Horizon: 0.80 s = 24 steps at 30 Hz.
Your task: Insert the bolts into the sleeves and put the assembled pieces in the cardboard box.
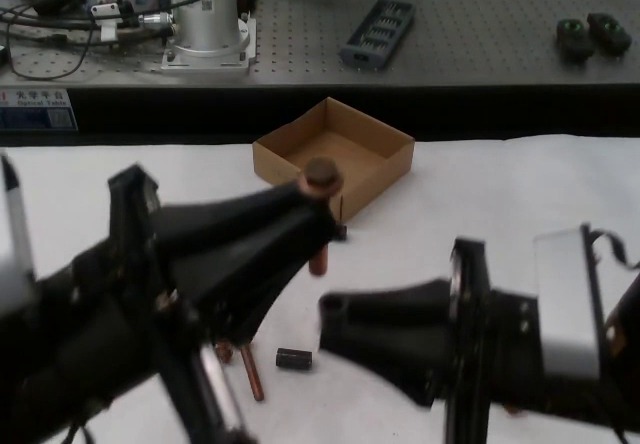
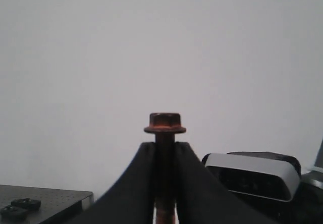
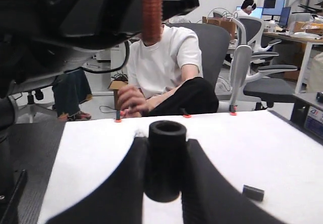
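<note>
Bolts [image 1: 250,369] of copper colour lie loose on the white cloth [image 1: 480,194] at the near edge, with a spare sleeve [image 1: 293,358] just beside them. Past these, the right gripper [image 3: 165,151] is clamped on a black sleeve [image 3: 166,129], its open bore showing. The left gripper [image 2: 164,151] is closed around a flange bolt [image 2: 164,123], head up, the shank hanging clear of that sleeve. Farther on sits the open cardboard box [image 1: 290,182], with a small sleeve [image 1: 340,232] by its near corner.
</note>
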Available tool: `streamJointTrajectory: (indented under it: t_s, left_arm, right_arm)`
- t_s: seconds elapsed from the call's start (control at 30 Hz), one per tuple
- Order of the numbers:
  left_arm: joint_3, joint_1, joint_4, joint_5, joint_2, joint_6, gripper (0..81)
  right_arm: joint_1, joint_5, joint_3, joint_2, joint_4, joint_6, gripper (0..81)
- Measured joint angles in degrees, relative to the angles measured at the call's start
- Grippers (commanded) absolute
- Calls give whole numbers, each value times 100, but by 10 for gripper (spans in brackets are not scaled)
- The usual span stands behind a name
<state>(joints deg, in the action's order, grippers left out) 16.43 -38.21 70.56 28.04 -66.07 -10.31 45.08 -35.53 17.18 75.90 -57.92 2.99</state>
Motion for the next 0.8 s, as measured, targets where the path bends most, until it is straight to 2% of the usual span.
streamJointTrajectory:
  t_s: [0.07, 0.23, 0.37, 0.53, 0.8]
  left_arm:
    - [95, 226, 24, 0, -276, -54, 6]
    - [102, 429, 242, 0, -665, -148, 6]
    - [151, 627, 1200, 0, -1504, -600, 6]
    - [385, 738, 1601, 25, -2183, -948, 6]
    - [448, 752, 1685, 135, -2351, -985, 6]
  right_arm:
    - [-118, -106, 63, 0, -23, 23, 58]
    - [-412, -326, 193, 0, 15, 42, 58]
    - [-527, -416, 268, 0, 71, -48, 58]
    - [-530, -461, 452, 347, 102, -130, 58]
    - [-530, -674, 765, 1560, -54, -130, 58]
